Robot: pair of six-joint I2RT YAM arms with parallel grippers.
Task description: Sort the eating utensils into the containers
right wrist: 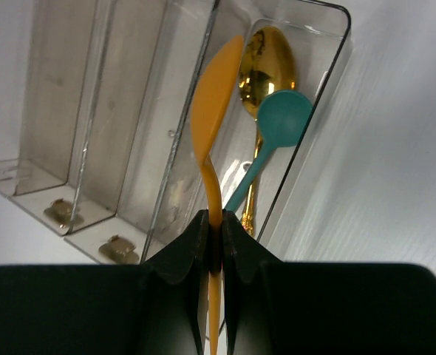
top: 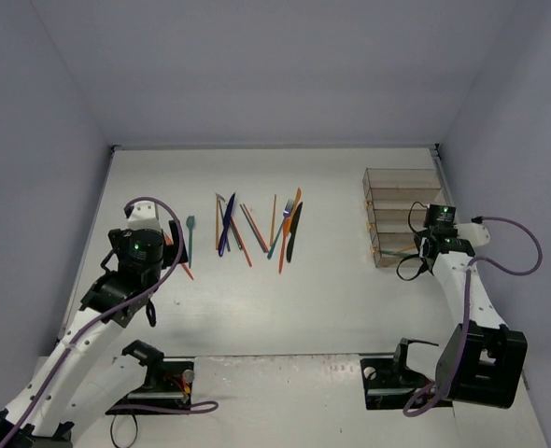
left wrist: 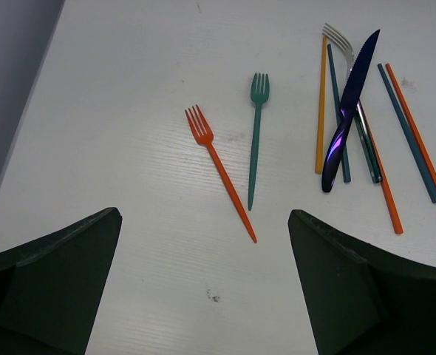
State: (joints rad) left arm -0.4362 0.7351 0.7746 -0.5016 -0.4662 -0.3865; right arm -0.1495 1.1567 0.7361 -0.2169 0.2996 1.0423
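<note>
The left fingers (left wrist: 55,281) stand wide apart over the bench (left wrist: 129,89) with nothing between them. Just ahead of the gap lie two forks, tines pointing away. The orange fork (left wrist: 219,170) is slanted, and its handle tip reaches closest to the fingers. The teal fork (left wrist: 256,140) lies just to its right, nearly straight, and the two do not touch. Further ahead and to the right of the right-hand finger is a loose cluster of utensils. In it a navy knife (left wrist: 349,103) lies across a silvery fork (left wrist: 336,37) and a teal chopstick (left wrist: 338,118), with an orange chopstick (left wrist: 321,103) beside them. More teal and orange sticks lie at the far right edge of the left wrist view.

The right fingers (right wrist: 185,251) are closed tight on the handle of an orange spoon (right wrist: 214,111), pinching it low on the stem. The spoon rises ahead of them, with its bowl at the containers (right wrist: 107,111), over the wall of the rightmost compartment. I cannot tell whether it touches that wall. In that compartment, ahead and slightly right of the fingers, lie a gold spoon (right wrist: 264,70) and a teal spoon (right wrist: 281,122), the teal one lying over the gold one's handle. The compartments to the left of the fingers show only bare floors.
</note>
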